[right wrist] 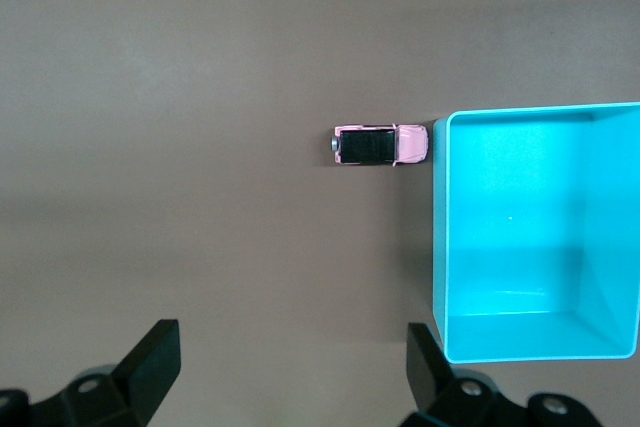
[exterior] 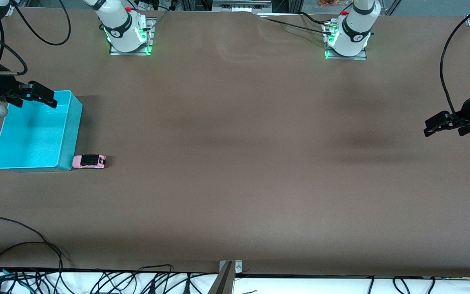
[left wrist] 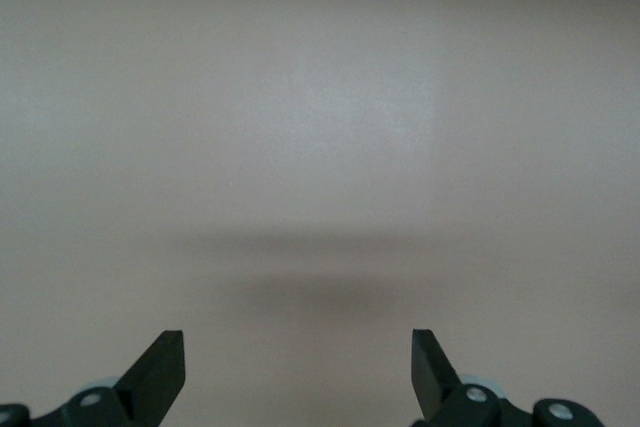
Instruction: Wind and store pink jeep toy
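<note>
Front view shows the pink jeep toy (exterior: 89, 161) on the table, touching the turquoise bin (exterior: 69, 134) at its corner nearest the camera. Right gripper (exterior: 39, 96), jaws spread and empty, hovers high over the table beside the bin; it should descend squarely across the jeep's narrow sides. Left gripper (exterior: 443, 122) waits, also spread.

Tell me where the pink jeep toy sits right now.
In the front view, the pink jeep toy sits on the table beside the turquoise bin, at its corner nearest the camera, toward the right arm's end.
</note>
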{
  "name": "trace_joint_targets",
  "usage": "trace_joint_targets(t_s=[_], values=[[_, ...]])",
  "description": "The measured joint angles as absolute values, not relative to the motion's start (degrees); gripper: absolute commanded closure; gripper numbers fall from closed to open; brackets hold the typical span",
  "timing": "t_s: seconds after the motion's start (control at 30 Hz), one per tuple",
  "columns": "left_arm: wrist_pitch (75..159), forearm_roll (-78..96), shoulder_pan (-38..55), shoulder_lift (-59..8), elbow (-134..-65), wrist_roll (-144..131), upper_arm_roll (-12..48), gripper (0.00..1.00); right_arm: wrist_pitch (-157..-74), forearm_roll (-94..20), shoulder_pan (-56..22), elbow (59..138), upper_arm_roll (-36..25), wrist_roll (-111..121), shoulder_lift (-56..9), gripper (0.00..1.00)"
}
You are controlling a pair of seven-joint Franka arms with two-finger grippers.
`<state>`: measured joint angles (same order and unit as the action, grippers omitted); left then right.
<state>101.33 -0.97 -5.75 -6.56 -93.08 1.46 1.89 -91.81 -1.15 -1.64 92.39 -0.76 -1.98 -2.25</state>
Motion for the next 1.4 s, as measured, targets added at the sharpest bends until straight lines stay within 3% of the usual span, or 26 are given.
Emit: trace_joint_targets(t_s=[0.53, 1.17, 1.4], values=[[101.33, -0.97, -5.71, -6.27, -93.08, 1.46, 2.25, 0.00, -93.34, -1.15, -1.63, 93.88, -0.76, -1.98, -4.99, 0.00], [101.33, -0.97, -5.40, -5.74, -93.06, 1.46, 4.88, 0.00, -122.63, -1.15, -1.62, 115.90, -0.76, -2.04, -5.32, 0.00], [101.36, -0.97, -5.40, -5.73, -92.84, 1.46, 4.88, 0.00, -126.58, -1.15, -1.56, 121.73, -0.82, -2.47, -5.26, 0.00]])
